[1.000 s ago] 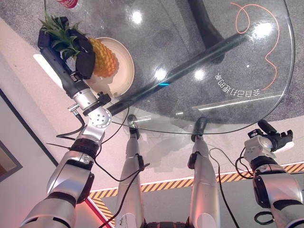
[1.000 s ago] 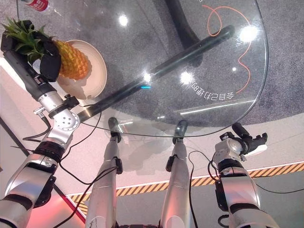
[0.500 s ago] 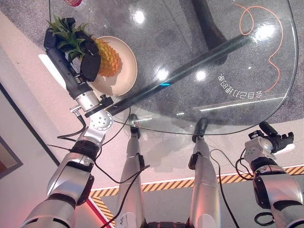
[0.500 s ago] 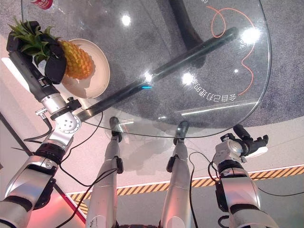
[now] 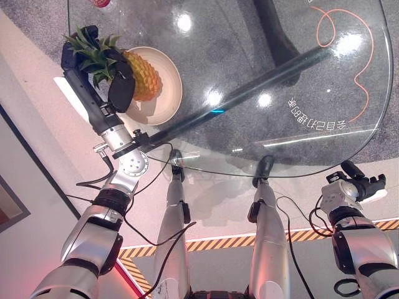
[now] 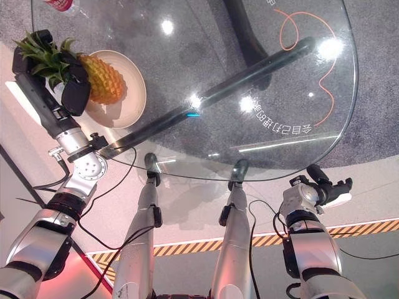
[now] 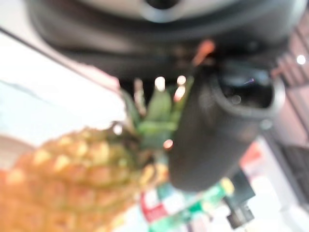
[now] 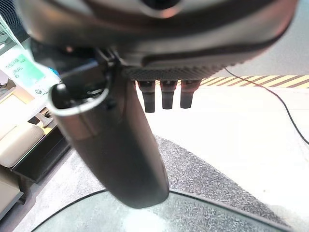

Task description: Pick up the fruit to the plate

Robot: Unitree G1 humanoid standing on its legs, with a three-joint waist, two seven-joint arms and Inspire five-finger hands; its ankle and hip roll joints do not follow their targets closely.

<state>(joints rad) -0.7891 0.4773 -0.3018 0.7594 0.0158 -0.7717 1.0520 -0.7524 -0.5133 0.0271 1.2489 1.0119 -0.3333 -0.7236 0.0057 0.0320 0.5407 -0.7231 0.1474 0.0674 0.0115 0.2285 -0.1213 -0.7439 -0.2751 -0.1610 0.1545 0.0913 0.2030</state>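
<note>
A pineapple (image 5: 143, 76) lies on its side over the cream plate (image 5: 169, 93) at the near left of the glass table, its green crown (image 6: 45, 59) sticking out past the plate's rim. My left hand (image 5: 120, 92) is shut on it where the crown meets the body, and the left wrist view shows the thumb (image 7: 217, 140) beside the leaves of the pineapple (image 7: 67, 179). I cannot tell whether the fruit rests on the plate. My right hand (image 5: 363, 185) hangs idle below the table's near right edge, its fingers (image 8: 166, 99) relaxed and holding nothing.
The round glass table (image 5: 299, 81) has a dark leg bar (image 5: 262, 78) beneath it. A red-labelled bottle is at the far left edge beyond the plate. An orange line (image 5: 340, 37) loops at the far right on the glass.
The whole view has shifted slightly. My left hand still grips the pineapple over the plate, its thumb sitting a little lower on the fruit. The right hand has not moved.
</note>
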